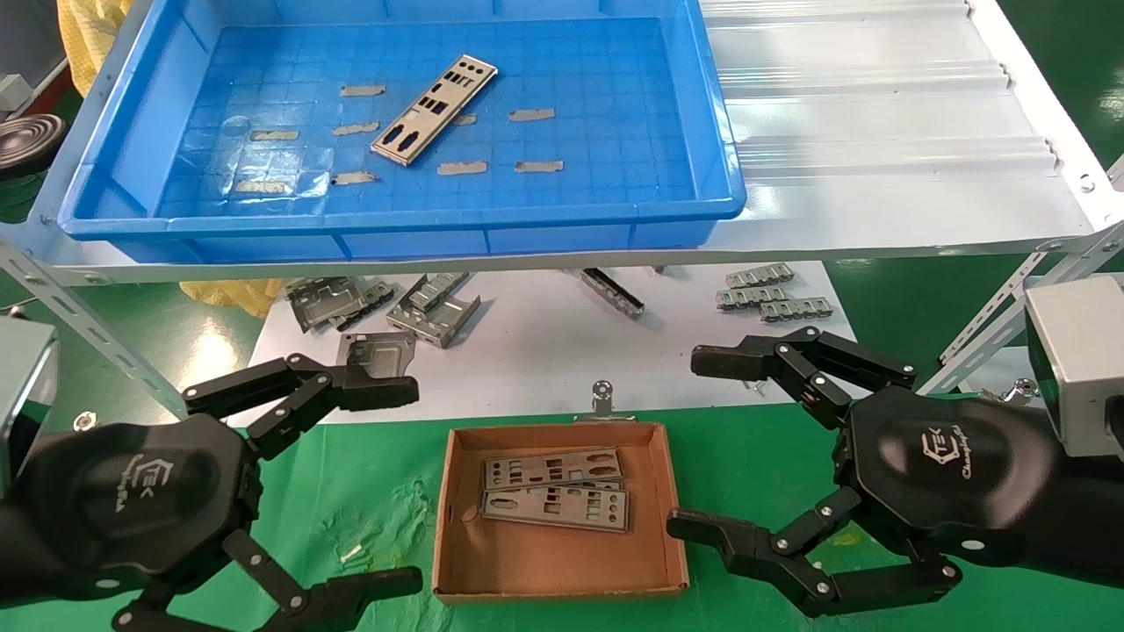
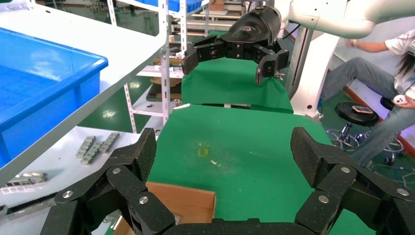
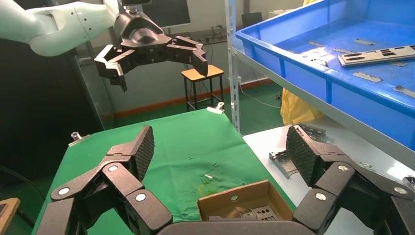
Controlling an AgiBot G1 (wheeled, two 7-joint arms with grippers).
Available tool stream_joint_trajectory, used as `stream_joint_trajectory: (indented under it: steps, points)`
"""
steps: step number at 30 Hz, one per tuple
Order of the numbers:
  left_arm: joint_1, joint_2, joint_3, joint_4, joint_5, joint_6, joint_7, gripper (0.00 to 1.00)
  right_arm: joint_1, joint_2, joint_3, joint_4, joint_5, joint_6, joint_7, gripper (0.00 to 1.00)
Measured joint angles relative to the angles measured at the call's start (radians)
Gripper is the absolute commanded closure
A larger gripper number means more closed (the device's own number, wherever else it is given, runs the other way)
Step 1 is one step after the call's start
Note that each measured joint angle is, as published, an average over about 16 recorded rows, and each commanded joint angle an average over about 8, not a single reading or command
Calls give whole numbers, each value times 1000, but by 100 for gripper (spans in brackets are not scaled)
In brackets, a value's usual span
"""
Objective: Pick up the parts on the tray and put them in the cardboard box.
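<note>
The blue tray (image 1: pixel 395 224) sits on the white upper shelf at the back left. One silver-grey plate (image 1: pixel 435 110) lies at an angle on its floor. The cardboard box (image 1: pixel 562 562) sits on the green cloth in front of me, with two or three plates (image 1: pixel 555 505) stacked inside. My left gripper (image 1: pixel 395 487) is open and empty, just left of the box. My right gripper (image 1: pixel 702 443) is open and empty, just right of it. The right wrist view shows the box (image 3: pixel 244 198), the plates in it (image 3: pixel 266 213) and the tray plate (image 3: pixel 377 55).
Several grey tape strips (image 1: pixel 531 114) lie on the tray floor. Bent grey brackets (image 1: pixel 386 307) and small bracket strips (image 1: pixel 773 294) lie on the white lower shelf behind the box. A metal clip (image 1: pixel 602 397) stands at the box's far edge. A seated person (image 2: pixel 386 98) is beyond the table.
</note>
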Motion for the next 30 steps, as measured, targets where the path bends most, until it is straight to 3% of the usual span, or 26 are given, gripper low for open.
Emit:
stream_joint_trajectory:
  steps: [30]
  points:
    - [0,0,0,0,0,0,0,0,0,0,0,0,0,0,0,0]
